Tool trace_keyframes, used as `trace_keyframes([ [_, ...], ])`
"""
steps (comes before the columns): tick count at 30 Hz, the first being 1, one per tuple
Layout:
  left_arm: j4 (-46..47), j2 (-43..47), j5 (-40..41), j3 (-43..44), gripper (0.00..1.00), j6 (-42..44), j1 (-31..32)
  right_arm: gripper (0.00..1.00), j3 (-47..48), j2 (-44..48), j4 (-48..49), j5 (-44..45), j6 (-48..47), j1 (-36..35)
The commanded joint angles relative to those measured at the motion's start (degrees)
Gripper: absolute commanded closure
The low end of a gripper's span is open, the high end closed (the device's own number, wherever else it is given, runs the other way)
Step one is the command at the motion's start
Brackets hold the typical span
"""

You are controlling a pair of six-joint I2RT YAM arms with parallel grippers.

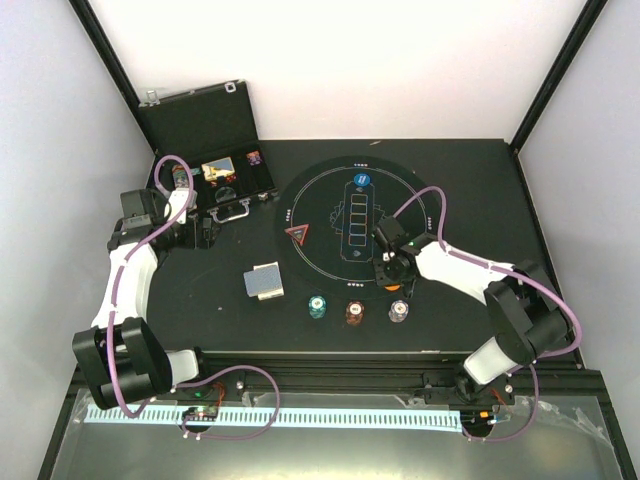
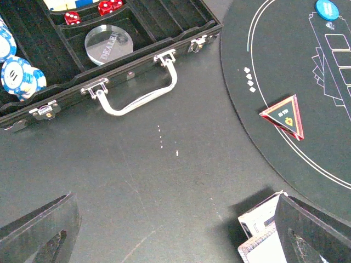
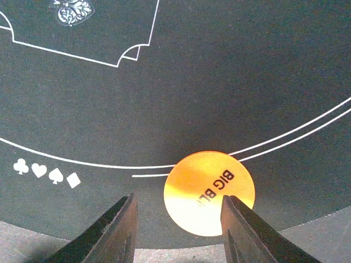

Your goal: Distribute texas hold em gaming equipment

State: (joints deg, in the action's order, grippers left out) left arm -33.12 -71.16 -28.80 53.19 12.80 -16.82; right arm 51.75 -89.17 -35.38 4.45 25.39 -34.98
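At the near rim of the round black mat (image 1: 325,200), the orange disc (image 3: 209,193) lies flat across the double white outline, its lettering reading "BIG BL" before glare washes out the rest. The right arm (image 1: 450,265) reaches over it, and its jaws stand apart: one finger overlaps the disc's edge in the right wrist view, while the other stands clear of it to the side, gripping nothing. The blue disc (image 1: 363,180) sits at the far end of the mat's printed row of card boxes, and the red triangle marker (image 1: 298,236) rests on the mat's left edge. Just off the near edge, on the bare tabletop (image 1: 480,200), a teal, a brown and a grey stack of chips form a row, set apart from one another. The deck of cards (image 1: 264,281) lies left of them, beside the mat. The left arm (image 1: 130,275) hangs in front of the open black case (image 1: 200,125), its jaws spread wide and empty, with the deck's corner near one finger in the left wrist view. Inside the case are a clear dealer puck (image 2: 108,44), red dice (image 2: 70,18) and blue-and-white chips (image 2: 19,74).
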Motion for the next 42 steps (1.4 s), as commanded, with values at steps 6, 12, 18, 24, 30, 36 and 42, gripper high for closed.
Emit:
trace_keyframes([
  [6,-1.4,1.0,-1.9,2.1,0.01,0.4,-0.4,0.56,-2.0,0.6,1.8,-1.0,1.0,-0.5],
  [12,-1.1,0.8,-2.4,2.0,0.01,0.1,-0.5,0.57,-4.0,0.8,2.4,-2.1,1.2,-0.6],
  [18,-1.9,0.7,-3.4,2.3,0.01,0.6,-0.4,0.65,-3.9,-2.1,2.7,-0.3,1.4,-0.6],
  [24,-2.5,1.0,-3.8,2.7,0.01,1.1,-0.4,0.68,-0.6,-5.7,1.8,3.5,0.4,-0.5],
  [30,-2.7,1.2,-3.3,2.8,0.01,1.4,-0.5,0.71,2.2,-8.2,1.3,4.9,-0.5,1.4],
  [36,-2.8,1.2,-3.1,2.7,0.01,1.8,-0.6,0.69,3.5,-6.5,-0.4,6.4,-1.2,1.5],
  [42,-2.6,1.1,-3.2,3.0,0.01,1.6,-0.6,0.46,0.8,0.3,-3.2,6.3,-0.2,0.1],
])
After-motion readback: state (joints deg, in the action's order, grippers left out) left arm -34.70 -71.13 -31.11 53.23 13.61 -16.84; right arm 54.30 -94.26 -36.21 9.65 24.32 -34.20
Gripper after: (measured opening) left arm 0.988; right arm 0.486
